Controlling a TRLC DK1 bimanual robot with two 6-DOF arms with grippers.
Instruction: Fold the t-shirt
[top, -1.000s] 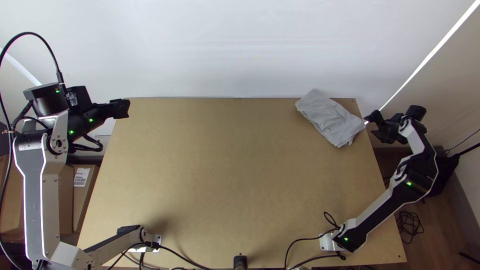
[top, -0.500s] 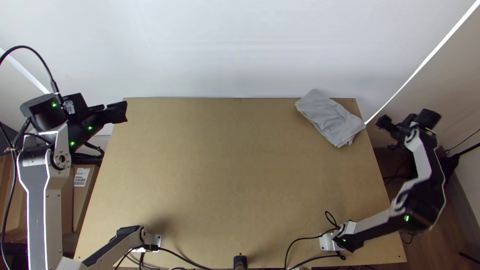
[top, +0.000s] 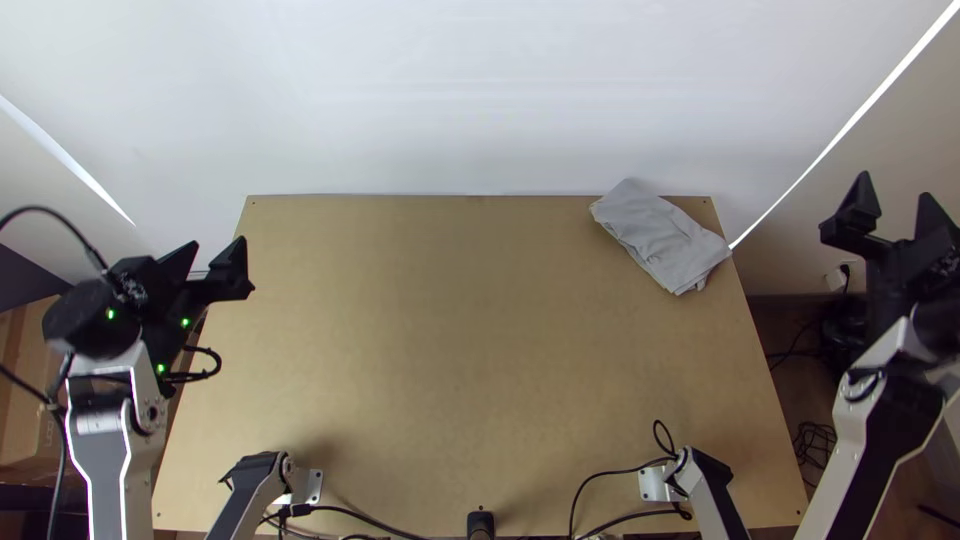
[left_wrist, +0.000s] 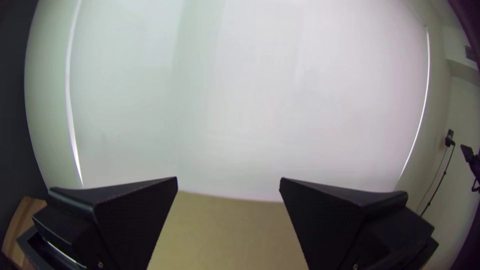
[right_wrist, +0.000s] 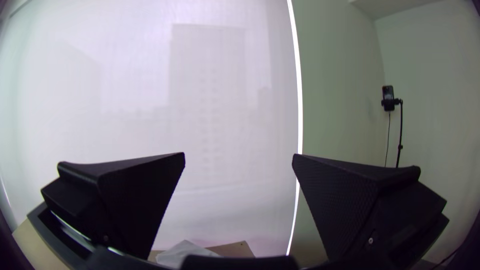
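Top view: 1 grey t-shirt (top: 660, 238), folded into a creased packet, far right on table (top: 450, 330). Left gripper (top: 212, 246) and right gripper (top: 896, 190): both wide open, empty.

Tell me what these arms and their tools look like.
The left arm and right arm are silvery white with dark panels and black joints. Green lights and black cables mark the left one. The left tool and right tool are black, each with two wide, wedge-shaped fingers.

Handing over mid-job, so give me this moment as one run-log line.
t-shirt: folded bundle, table's far right corner | left gripper: open, empty | right gripper: open, empty, off table's right side
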